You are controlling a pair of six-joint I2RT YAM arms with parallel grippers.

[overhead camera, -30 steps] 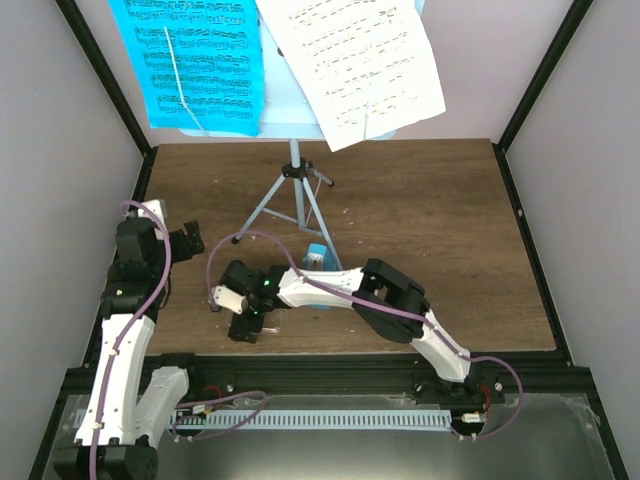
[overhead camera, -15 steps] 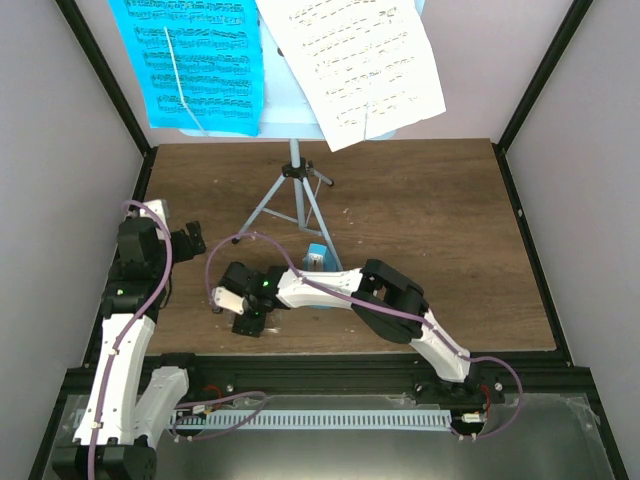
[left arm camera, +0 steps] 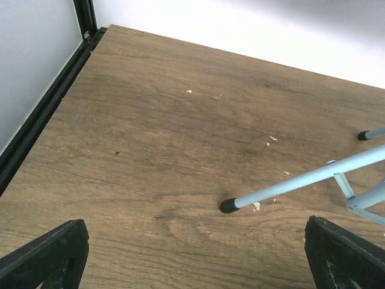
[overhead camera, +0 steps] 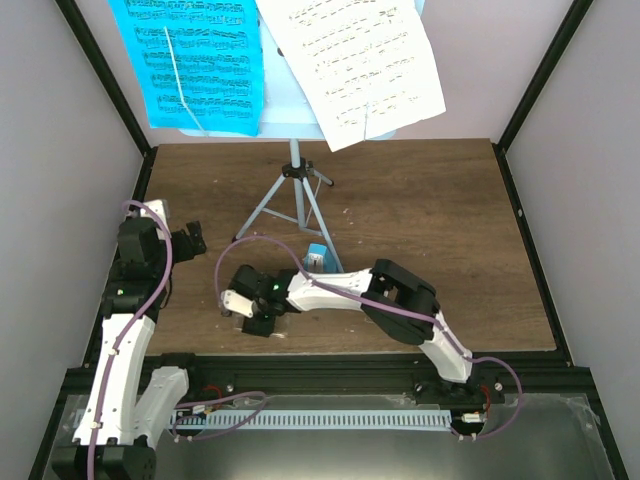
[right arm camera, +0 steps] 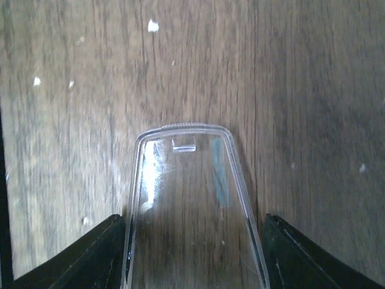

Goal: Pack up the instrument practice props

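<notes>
The pale blue music stand (overhead camera: 295, 190) stands on its tripod at the back of the table, with a cyan music sheet (overhead camera: 195, 60) and a white music sheet (overhead camera: 355, 65) on its desk. The small teal metronome (overhead camera: 316, 256) sits by the stand's front right leg. Its clear cover (right arm camera: 186, 205) lies flat on the wood, and my right gripper (right arm camera: 192, 253) is closing on its two long edges. From above, the right gripper (overhead camera: 252, 312) is left of the metronome. My left gripper (left arm camera: 195, 259) hangs open and empty above the table, just short of a tripod leg (left arm camera: 301, 179).
Black frame posts and pale walls close in the table on the left (left arm camera: 45, 111), right and back. The stand's other leg tip (left arm camera: 363, 135) rests further right. Small white crumbs (left arm camera: 272, 138) dot the wood.
The right gripper's fingers have closed in from wide open around the clear cover, and the right arm has shifted slightly to the right. The left arm has stayed still.
</notes>
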